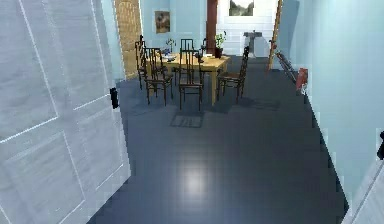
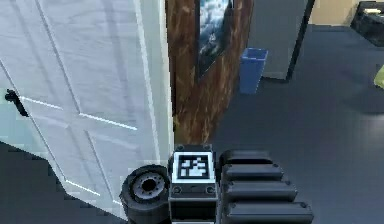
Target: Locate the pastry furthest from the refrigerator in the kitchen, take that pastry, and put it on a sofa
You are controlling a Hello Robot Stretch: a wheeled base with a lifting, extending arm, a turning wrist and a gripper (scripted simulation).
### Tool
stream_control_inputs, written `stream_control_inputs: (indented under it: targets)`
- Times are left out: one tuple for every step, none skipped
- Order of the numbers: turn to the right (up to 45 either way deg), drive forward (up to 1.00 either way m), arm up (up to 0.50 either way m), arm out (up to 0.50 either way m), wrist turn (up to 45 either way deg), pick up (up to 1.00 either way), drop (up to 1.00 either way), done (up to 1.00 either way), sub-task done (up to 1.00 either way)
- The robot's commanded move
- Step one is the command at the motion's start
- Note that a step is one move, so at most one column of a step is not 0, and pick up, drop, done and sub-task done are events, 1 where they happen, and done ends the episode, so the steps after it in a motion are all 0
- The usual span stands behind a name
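In the arm side view the arm's ribbed dark segments [image 2: 260,188] lie drawn in at the bottom edge, beside a white square with black marks [image 2: 193,167]. Left of it is the gripper's dark round body [image 2: 148,192]. I cannot make out its far end, so I cannot tell whether it holds anything. In the forward view a wooden dining table [image 1: 205,64] with several dark chairs [image 1: 190,85] stands far ahead. Small dark items and a potted plant [image 1: 219,43] sit on it, too small to name.
A white panelled door [image 1: 50,100] stands at the forward view's left, and a light-blue wall [image 1: 350,90] runs along its right. Dark floor [image 1: 220,160] stretches ahead, with a chair's shadow on it. The arm side view has a white door [image 2: 80,90], a wooden panel [image 2: 195,90] and a blue bin [image 2: 253,70].
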Motion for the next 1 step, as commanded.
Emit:
stream_control_inputs:
  targets:
    - [9.0,0.00,0.00,0.00,0.0,0.00,0.00,0.00,0.00]
